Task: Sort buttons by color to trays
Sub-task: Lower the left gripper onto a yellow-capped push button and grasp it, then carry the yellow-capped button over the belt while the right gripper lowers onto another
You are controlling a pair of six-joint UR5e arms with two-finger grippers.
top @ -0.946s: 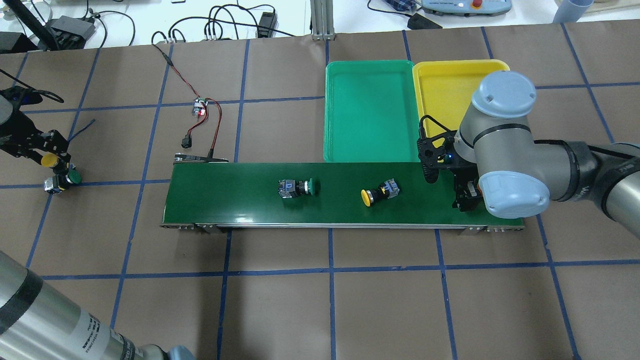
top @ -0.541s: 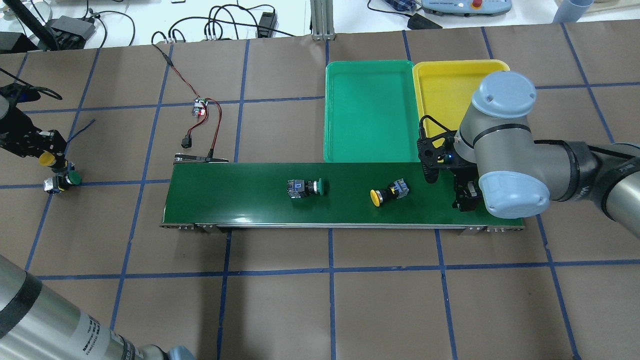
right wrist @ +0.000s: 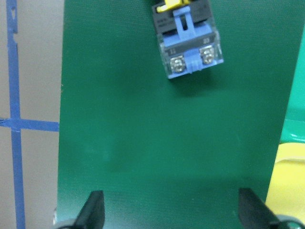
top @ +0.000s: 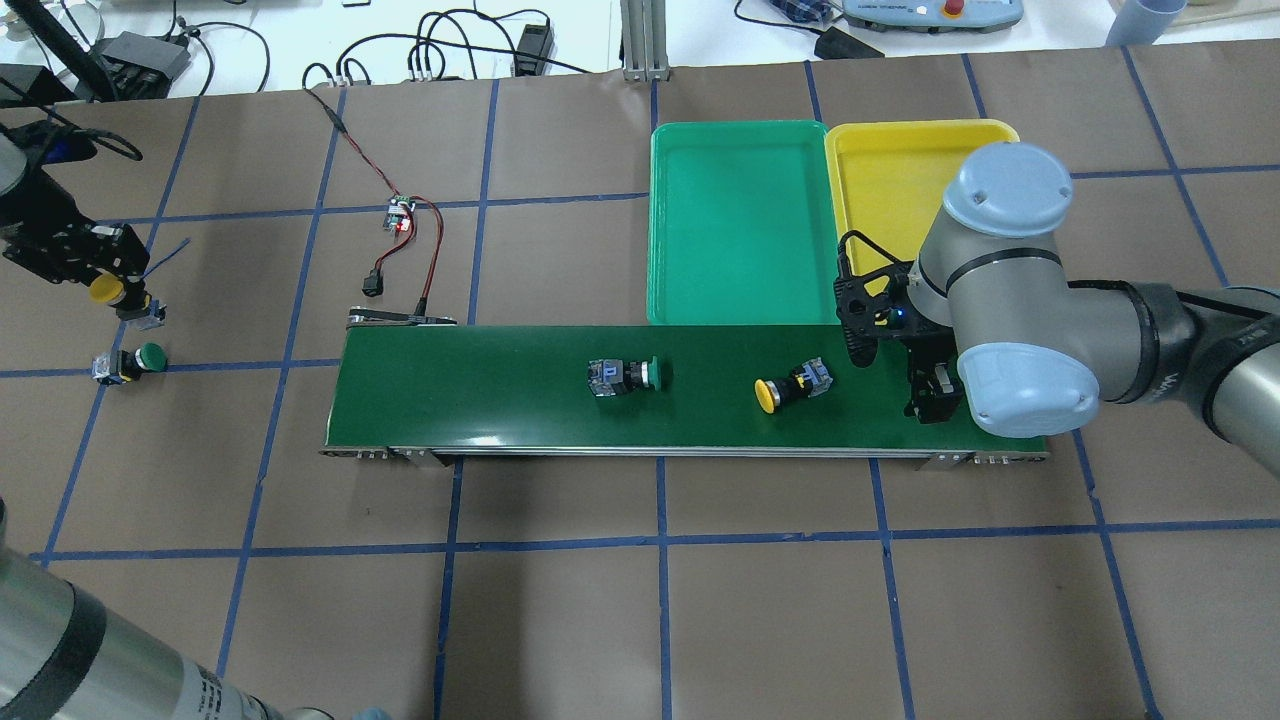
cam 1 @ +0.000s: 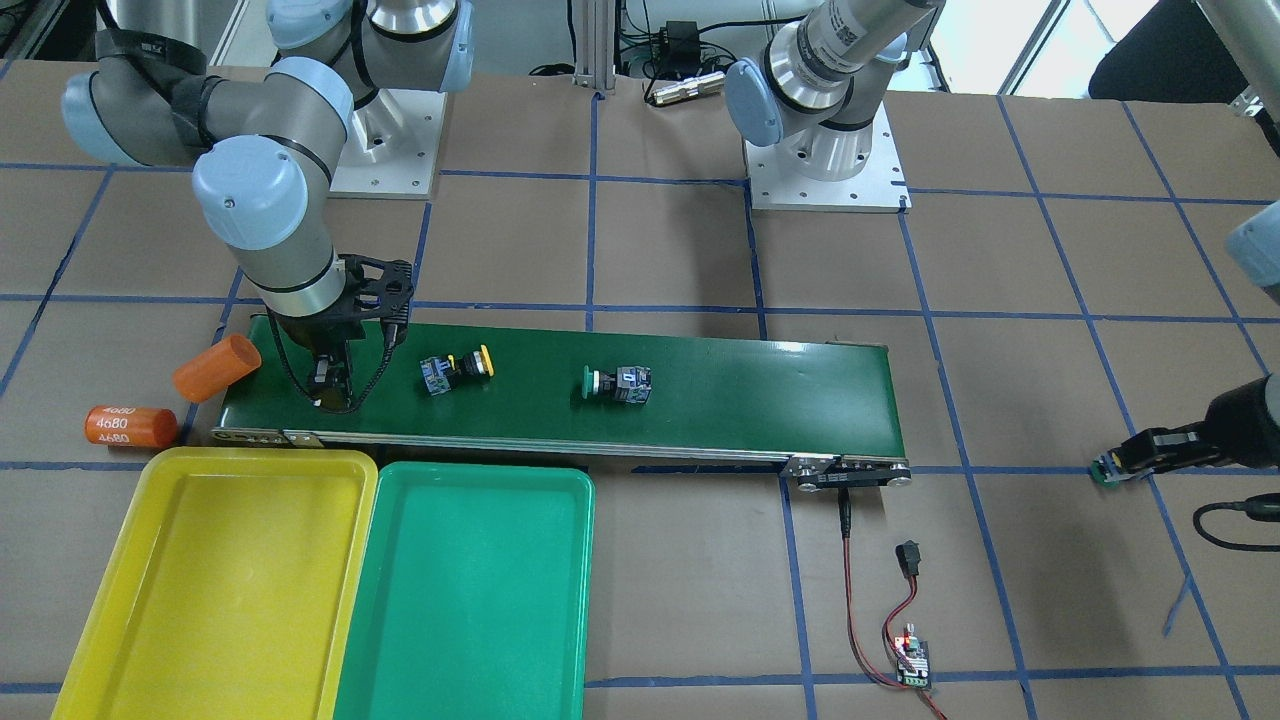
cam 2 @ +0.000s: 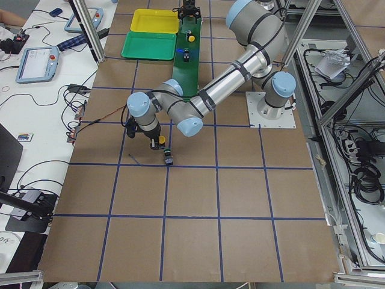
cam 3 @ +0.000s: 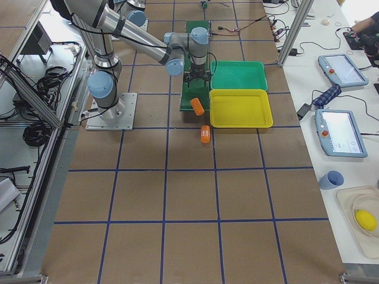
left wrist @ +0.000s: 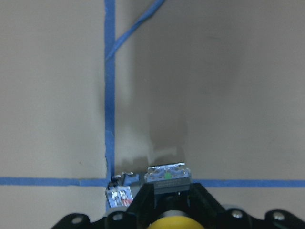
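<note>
Nothing is sorted yet: the green tray [top: 740, 230] and yellow tray [top: 895, 165] are empty, a yellow button [top: 790, 388] and green button [top: 625, 377] lie on the belt [top: 480, 400] by the right gripper [top: 928, 400] with its fingers spread, and the left gripper [left wrist: 170, 210] clamps a second yellow button [top: 104, 291] well off the belt, near a second green button [top: 132, 362].

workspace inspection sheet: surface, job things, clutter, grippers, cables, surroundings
surface: brown table, blue tape grid; conveyor belt on it
job's things: green tray and yellow tray empty; belt yellow button and belt green button on conveyor; table green button off it
clutter: orange cylinder, 4680 cylinder by belt end
grippers: left gripper shut on held yellow button; right gripper open over belt
cables: red-black wire to small board
surroundings: teach pendant, cables beyond table
</note>
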